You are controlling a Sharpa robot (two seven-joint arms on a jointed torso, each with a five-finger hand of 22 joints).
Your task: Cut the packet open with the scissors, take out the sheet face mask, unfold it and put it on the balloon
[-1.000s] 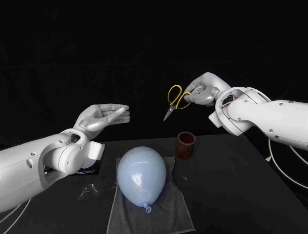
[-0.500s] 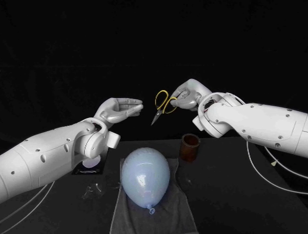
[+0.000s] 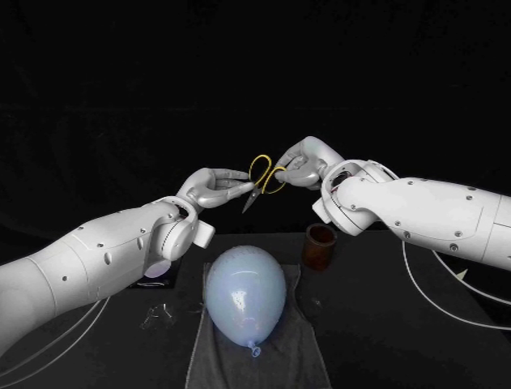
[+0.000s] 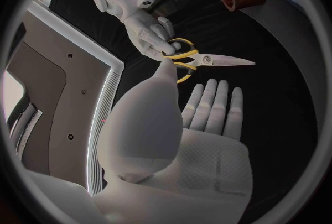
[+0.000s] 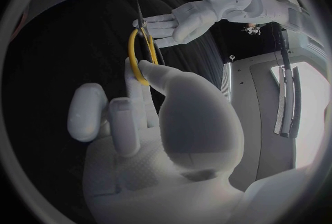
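— While both hands are up in the air, is the packet cut yet?

— I'd say not. The silver right hand, in the middle of the frame, pinches the yellow-handled metal scissors by their loops, with the blades pointing down and left. The silver left hand, just left of them, is stretched flat and holds nothing. Its thumb is very near a loop, but I cannot tell if it touches.

— And the balloon?

— The pale blue rubber balloon lies bare on the grey cloth, lower middle. So cutting, pulling out, unfolding and laying on all look left to do.

— Where is the packet?

— Hard to tell. A pale thing at the left is mostly hidden by the left arm — maybe that is it.
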